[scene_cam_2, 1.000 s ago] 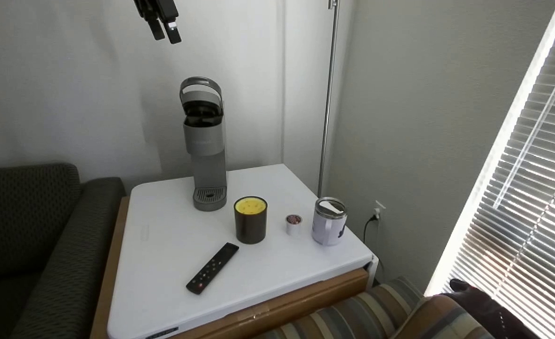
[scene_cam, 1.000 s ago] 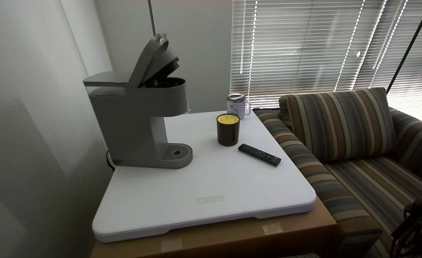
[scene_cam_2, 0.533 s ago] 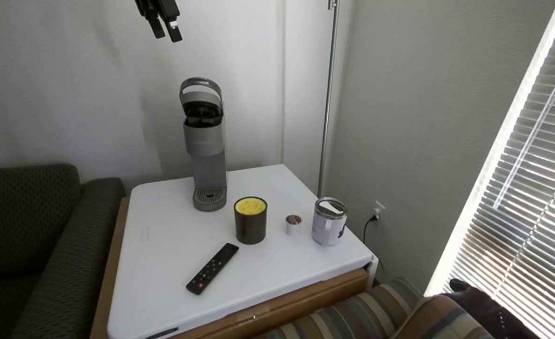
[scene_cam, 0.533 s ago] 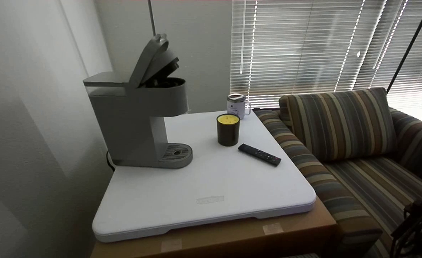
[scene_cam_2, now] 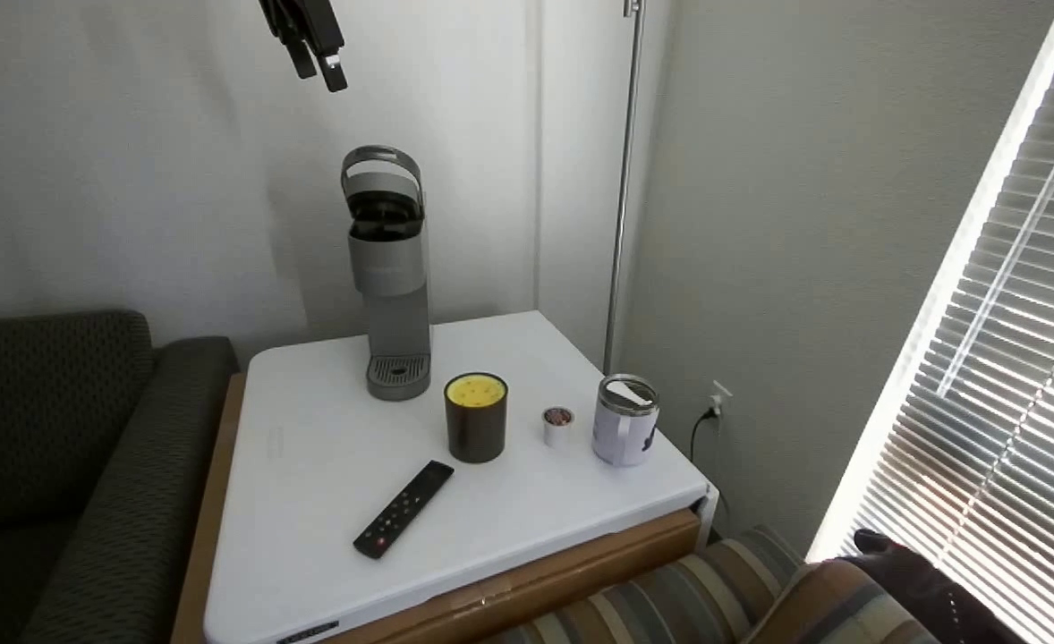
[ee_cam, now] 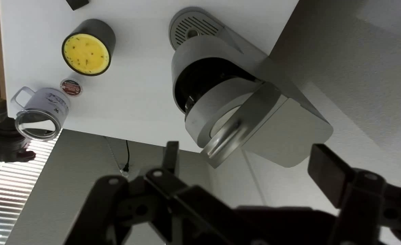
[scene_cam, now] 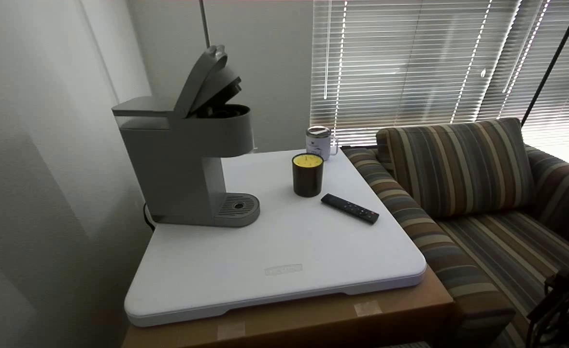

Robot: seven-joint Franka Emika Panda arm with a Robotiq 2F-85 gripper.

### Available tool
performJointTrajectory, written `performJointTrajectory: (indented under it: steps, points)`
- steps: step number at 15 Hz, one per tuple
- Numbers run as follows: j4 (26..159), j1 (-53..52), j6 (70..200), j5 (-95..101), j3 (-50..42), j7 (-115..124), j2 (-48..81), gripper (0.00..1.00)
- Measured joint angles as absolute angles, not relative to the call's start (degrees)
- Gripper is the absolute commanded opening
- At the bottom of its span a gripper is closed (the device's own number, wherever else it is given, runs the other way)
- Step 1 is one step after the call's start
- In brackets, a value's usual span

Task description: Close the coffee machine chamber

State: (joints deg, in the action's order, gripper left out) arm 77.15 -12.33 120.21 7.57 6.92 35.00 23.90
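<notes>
A white counter (scene_cam: 246, 251) is supporting the coffee machine (scene_cam: 173, 174) near the wall (scene_cam: 48, 145); the chamber (scene_cam: 224, 137) is standing open, lid (scene_cam: 193, 89) raised. The hand (ee_cam: 249, 165) is hovering higher, spread wide, holding nothing.

White tabletop (scene_cam: 342, 246) w/ rounded corners, set on a brown base (scene_cam: 313, 314), shows in both exterior views. In an exterior view, a grey coffee machine (scene_cam_2: 390, 273) stands upright nr the far edge; closer in, an upright dark jar (scene_cam_2: 477, 434) w/ yellow fill, & just beside it a blk remote (scene_cam_2: 403, 510) lying flat & slanted, btns up. To the jar's rt, a small white cup (scene_cam_2: 558, 434) w/ reddish printed top sits btwn jar & a pale, lidded mug (scene_cam_2: 625, 425), which stands upright nr the rt-hand edge.
</notes>
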Motion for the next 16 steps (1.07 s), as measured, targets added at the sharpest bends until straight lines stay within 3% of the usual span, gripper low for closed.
performJointTrajectory:
  steps: [9,16]
  points:
    - [63.7,-14.8,120.5,7.6,4.8,35.0,35.8,0.03]
    - [53.9,-17.2,117.1,7.9,2.5,35.4,42.2,0.00]
